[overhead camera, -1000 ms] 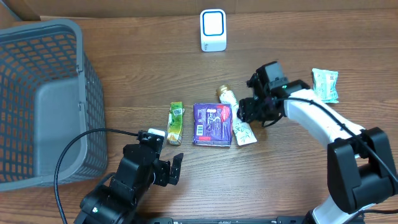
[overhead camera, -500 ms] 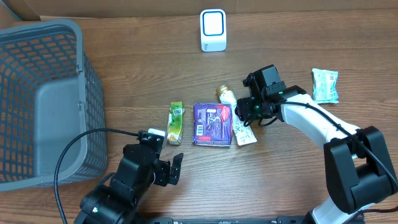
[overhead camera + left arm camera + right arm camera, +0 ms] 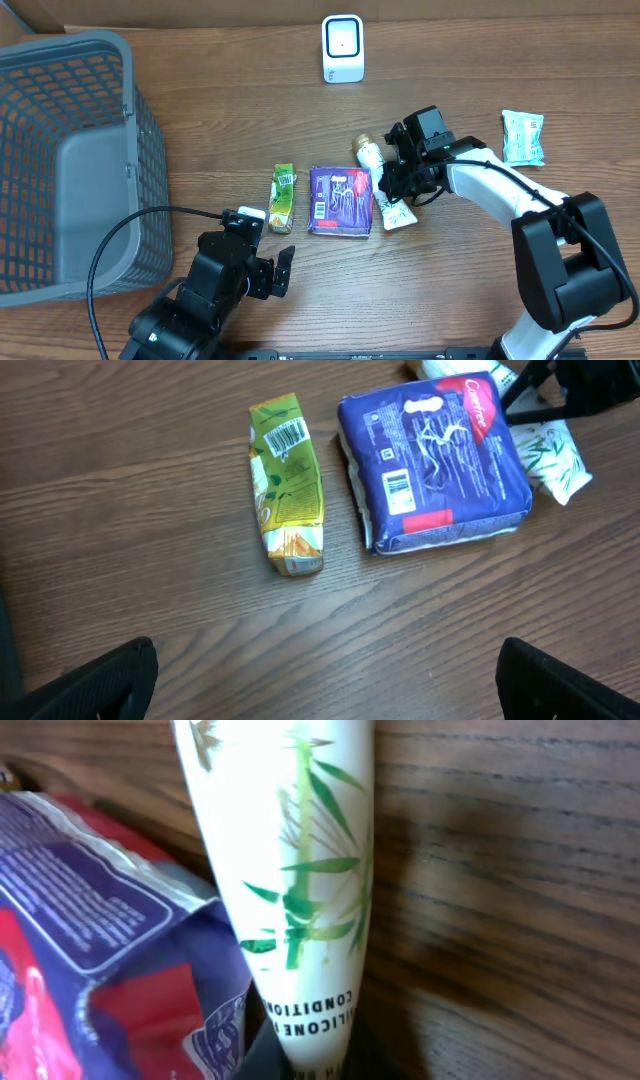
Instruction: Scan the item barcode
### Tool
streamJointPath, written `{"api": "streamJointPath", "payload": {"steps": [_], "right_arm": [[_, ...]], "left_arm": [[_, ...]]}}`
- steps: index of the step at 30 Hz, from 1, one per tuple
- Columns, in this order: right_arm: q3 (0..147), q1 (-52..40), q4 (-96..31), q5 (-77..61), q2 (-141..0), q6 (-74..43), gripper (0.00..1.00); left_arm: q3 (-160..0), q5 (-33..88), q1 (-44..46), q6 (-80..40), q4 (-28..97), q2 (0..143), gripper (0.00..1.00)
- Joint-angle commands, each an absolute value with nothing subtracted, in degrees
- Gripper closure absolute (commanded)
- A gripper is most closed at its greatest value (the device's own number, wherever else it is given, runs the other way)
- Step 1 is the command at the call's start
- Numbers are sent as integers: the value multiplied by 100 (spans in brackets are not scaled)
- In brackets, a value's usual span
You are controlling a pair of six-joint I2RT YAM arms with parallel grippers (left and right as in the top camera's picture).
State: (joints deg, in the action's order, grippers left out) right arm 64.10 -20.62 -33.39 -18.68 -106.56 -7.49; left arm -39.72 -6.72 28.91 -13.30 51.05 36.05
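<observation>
The right pincer (image 3: 397,183) is clamped narrow on the white tube (image 3: 300,870), which lies on the counter (image 3: 470,290) just right of the purple pack (image 3: 341,200), so lift straight up clear of the pack, then face its barcode to the far scanner (image 3: 343,48); the left pincer (image 3: 325,675) gapes wide, empty.

The tube (image 3: 394,213) is white, printed with green bamboo leaves, and has a tan cap at its far end and a flat crimped end nearer the front. It lies lengthwise on the wooden table, slightly slanted, its left side against the purple pack (image 3: 341,200). The right gripper (image 3: 391,184) is clamped across its middle. The scanner (image 3: 343,47), white with a blue-edged window, stands upright, well apart at the table's back.
</observation>
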Motion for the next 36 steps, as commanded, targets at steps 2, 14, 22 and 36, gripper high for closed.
{"api": "streamJointPath", "payload": {"steps": [2,14,22,36], "right_arm": [[6606,-1914,-3765,-1933,-10801,-742,96],[8370,-777,-5863,-4272,-10801,-167,96],[8357,-285,-5911,-5559,-10814,198,96],[7557,-405,-5312,-5448,-11515,309,91]], "left_arm": [[-3953,-749,2936,-1240,5098,3588,1],[-3953,-749,2936,-1240,5100,3590,1],[-3953,-749,2936,-1240,5100,3590,0],[-3953,-749,2936,-1240,5100,3590,0]]}}
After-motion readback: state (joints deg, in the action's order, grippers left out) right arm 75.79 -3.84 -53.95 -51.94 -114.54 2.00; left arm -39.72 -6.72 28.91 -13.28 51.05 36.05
